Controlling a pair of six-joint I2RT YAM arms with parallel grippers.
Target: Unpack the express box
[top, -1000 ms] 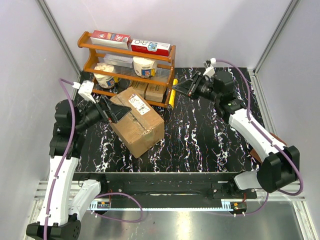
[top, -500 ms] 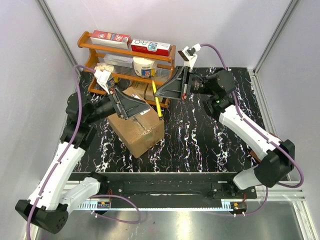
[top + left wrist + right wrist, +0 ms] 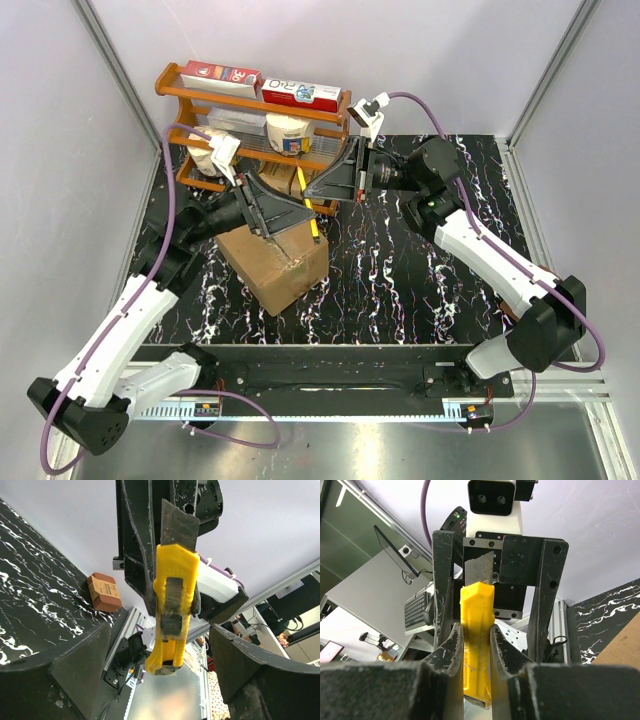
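Top view, centre: the right gripper [image 3: 310,193], clamping a yellow utility knife [image 3: 313,225], had swung over to meet the left gripper [image 3: 298,208] above the express box [image 3: 272,265]. Left wrist view: its jaws stood open astride the knife, not touching it. Right wrist view: the blade pointed up. A handover looked imminent.

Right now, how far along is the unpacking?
Done: nothing yet; the box looks closed on the table. In hand: the right gripper clamps the yellow knife, blade out, between the open fingers of the left gripper. Left: cutting the box open, folding back the flaps, emptying it.
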